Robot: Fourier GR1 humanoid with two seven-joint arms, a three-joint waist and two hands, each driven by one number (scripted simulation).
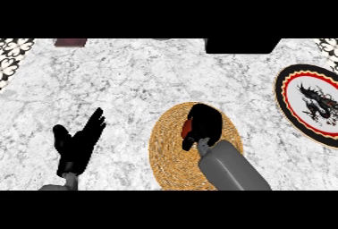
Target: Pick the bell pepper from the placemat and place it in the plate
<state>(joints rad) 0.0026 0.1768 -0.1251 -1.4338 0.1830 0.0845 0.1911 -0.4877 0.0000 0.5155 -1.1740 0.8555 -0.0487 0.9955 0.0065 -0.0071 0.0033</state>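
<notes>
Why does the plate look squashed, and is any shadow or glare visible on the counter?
Head view: the steep angle stretches the plate taller than wide, cut by the right edge; the marble counter is evenly lit, no glare or clear shadows; the right hand hides most of the bell pepper.

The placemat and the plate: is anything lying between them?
No. In the head view, only bare marble counter separates the woven placemat from the plate.

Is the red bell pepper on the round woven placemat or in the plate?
On the placemat: the red bell pepper shows under the right hand curled over it; the dragon-patterned plate holds nothing.
</notes>
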